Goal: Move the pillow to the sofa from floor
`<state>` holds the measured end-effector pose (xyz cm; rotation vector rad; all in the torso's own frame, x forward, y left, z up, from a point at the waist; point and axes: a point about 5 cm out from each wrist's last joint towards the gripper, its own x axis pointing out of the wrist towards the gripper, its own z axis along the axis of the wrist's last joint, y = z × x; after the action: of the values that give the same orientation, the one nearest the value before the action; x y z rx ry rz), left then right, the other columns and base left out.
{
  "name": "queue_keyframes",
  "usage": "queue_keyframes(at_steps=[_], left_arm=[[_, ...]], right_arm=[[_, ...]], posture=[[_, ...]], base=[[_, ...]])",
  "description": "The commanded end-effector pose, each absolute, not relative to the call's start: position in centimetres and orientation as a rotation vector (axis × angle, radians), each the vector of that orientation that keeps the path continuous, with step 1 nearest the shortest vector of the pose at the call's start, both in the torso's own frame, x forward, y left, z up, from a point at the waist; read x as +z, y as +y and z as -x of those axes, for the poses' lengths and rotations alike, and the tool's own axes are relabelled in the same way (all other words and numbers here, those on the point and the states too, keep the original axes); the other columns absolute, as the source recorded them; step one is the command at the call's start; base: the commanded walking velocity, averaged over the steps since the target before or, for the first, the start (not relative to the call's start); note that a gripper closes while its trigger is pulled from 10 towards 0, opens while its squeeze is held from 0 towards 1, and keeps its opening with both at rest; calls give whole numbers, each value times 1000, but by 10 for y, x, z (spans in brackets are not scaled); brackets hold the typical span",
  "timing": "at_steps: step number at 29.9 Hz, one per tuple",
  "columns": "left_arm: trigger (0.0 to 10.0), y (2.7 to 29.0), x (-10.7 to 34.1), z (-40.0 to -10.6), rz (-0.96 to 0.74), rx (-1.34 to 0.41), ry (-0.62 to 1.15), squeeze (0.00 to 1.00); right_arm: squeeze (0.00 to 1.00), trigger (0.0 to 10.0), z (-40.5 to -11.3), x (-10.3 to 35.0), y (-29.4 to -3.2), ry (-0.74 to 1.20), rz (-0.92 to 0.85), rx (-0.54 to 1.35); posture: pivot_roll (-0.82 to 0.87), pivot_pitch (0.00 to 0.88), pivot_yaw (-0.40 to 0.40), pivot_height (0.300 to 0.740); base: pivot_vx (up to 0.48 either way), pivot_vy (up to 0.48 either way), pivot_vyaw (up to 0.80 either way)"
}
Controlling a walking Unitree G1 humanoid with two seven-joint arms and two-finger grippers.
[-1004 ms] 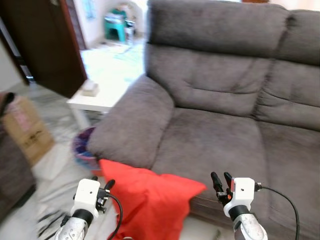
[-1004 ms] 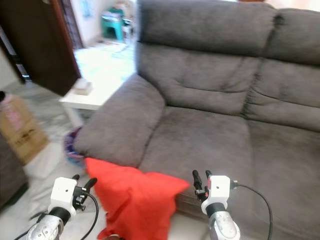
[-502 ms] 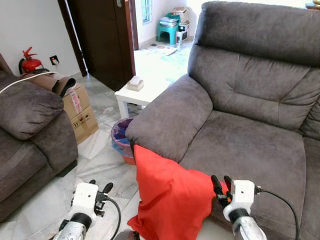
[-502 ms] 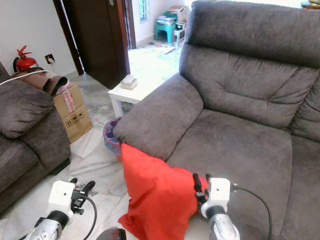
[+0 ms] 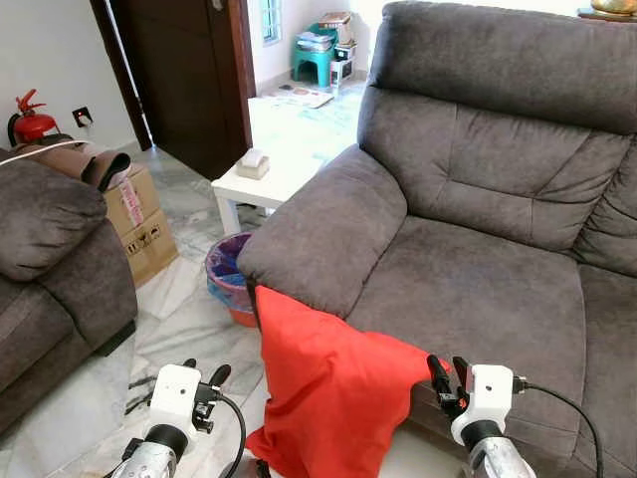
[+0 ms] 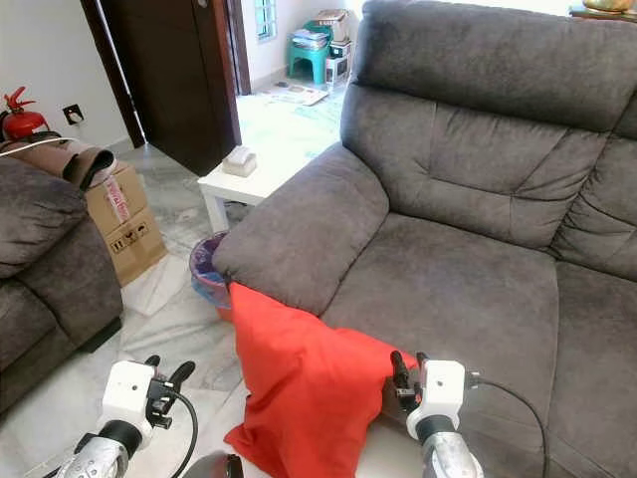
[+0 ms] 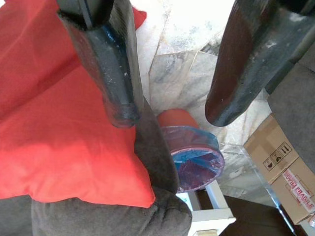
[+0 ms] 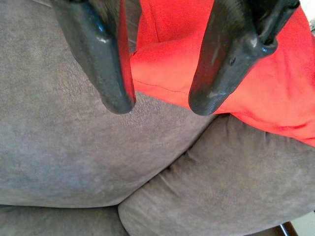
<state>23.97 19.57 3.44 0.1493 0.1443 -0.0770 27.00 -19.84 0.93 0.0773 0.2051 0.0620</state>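
Pale marble floor (image 5: 189, 329) runs from a dark doorway past a white side table (image 5: 261, 184) to a big grey sofa (image 5: 478, 269), with a second grey sofa (image 5: 50, 259) across the aisle and a cardboard box (image 5: 144, 219) beside it. Against the front of the big sofa, by its armrest (image 5: 323, 234), leans the red pillow (image 5: 333, 393): its lower corner rests on the floor and its upper edge presses against the seat cushion front.

It looks light, soft and floppy, with smooth fabric that should bunch under a pinch instead of resisting. A corner grip would probably let it sag and swing, so taking a thick fold near the upper edge, or clamping it from both sides, seems safer.

Low at the pillow's left, above the floor, the left gripper (image 5: 202, 379) hovers with its fingers (image 7: 115, 73) spread wide and nothing between them. At the pillow's upper right corner, close to the seat front, the right gripper (image 5: 449, 373) is likewise parted and empty, its fingertips (image 8: 110, 83) just above red cloth and grey upholstery.

Room to lift is good: the seat above is bare and wide. On the left, the armrest stands behind the pillow, and a small bin with a blue liner (image 5: 231, 279) stands near its corner, so a swing that way could snag.
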Motion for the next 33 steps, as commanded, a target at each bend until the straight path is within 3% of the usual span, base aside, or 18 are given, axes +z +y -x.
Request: queue_keyframes(at_steps=[1, 13, 32, 33], left_arm=[[10000, 196, 34, -238, -151, -76, 149, 0], [10000, 195, 35, -239, -163, -83, 142, 0], [10000, 206, 19, -215, -178, 13, 193, 0], [10000, 204, 19, -214, -181, 22, 186, 0]], right_arm=[[0, 10000, -270, 9, -198, 205, -89, 52], [0, 10000, -272, 10, -198, 199, -97, 46], [0, 10000, -286, 12, -201, 292, -15, 194], [651, 10000, -291, 15, -198, 303, -6, 249]], posture=[[13, 64, 24, 627], [14, 65, 23, 627], [65, 62, -36, 627], [88, 60, -52, 627]], base=[[285, 0, 0], [368, 0, 0], [0, 0, 0], [0, 0, 0]])
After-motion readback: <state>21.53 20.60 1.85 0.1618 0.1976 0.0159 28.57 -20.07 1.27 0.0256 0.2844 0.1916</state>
